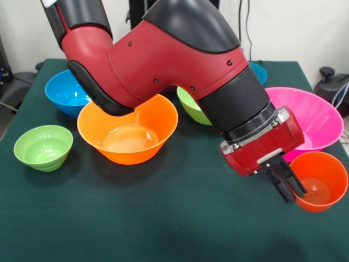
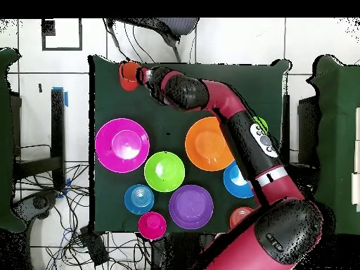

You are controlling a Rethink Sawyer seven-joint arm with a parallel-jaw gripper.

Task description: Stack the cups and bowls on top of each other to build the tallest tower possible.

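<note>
1. Position: the gripper (image 1: 288,185) sits at the near rim of the small orange bowl (image 1: 322,183). This bowl hangs above the desk (image 1: 174,218) just beside the large pink bowl (image 1: 311,117). In the overhead view the same gripper (image 2: 143,75) meets the small orange bowl (image 2: 129,75) at a desk corner.

2. Jaw state: the jaws straddle the bowl's rim, one finger inside and one outside. They appear to be pinching the wall, but whether they are fully clenched cannot be told.

3. Task status: no tower exists yet. The bowls lie singly across the desk, including the large orange bowl (image 1: 128,128), a blue bowl (image 1: 65,93), a small green bowl (image 1: 43,146) and a second green bowl (image 1: 193,106). The overhead view also shows a purple bowl (image 2: 190,206), a small blue bowl (image 2: 139,198) and a small magenta-red bowl (image 2: 152,225). The cup cannot be identified with certainty.

4. Procedure:
   a. Confirm a firm pinch on the rim before moving on; the thin glossy wall will probably slip or flex.
   b. Keep it raised so the bowl clears the pink bowl's rim.
   c. Expect the bowl to hang tilted from a 1-sided grip; move slowly.
   d. Centre it over the chosen base and lower it before releasing.

5. Risk: the bowl stands near the desk edge, so a nudge could push it off.
</note>
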